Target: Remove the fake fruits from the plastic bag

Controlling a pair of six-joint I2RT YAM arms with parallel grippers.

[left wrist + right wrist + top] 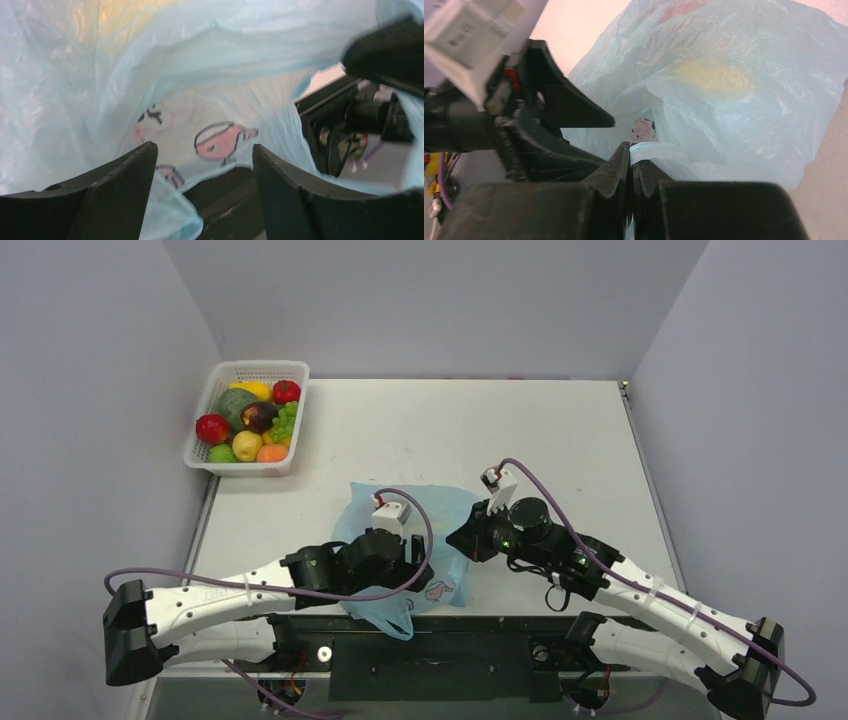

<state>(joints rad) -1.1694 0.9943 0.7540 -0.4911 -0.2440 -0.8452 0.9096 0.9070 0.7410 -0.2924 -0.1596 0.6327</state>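
The light-blue plastic bag (450, 505) lies crumpled at the table's near edge between the two arms. My left gripper (204, 155) is open at the bag's mouth, with printed film (220, 140) spread in front of its fingers and a fold lying against the left one. My right gripper (631, 150) is shut on a bunched edge of the bag (649, 149). Through the film a yellowish fake fruit (719, 75) shows as a blurred patch, and a faint reddish patch sits above it. From above, the left gripper (415, 565) sits on the bag and the right gripper (462, 537) at its right edge.
A white lattice basket (215, 455) holding several fruits stands at the table's back left corner. Grey walls close in the table on three sides. The left arm's fingers (574, 112) show close by in the right wrist view.
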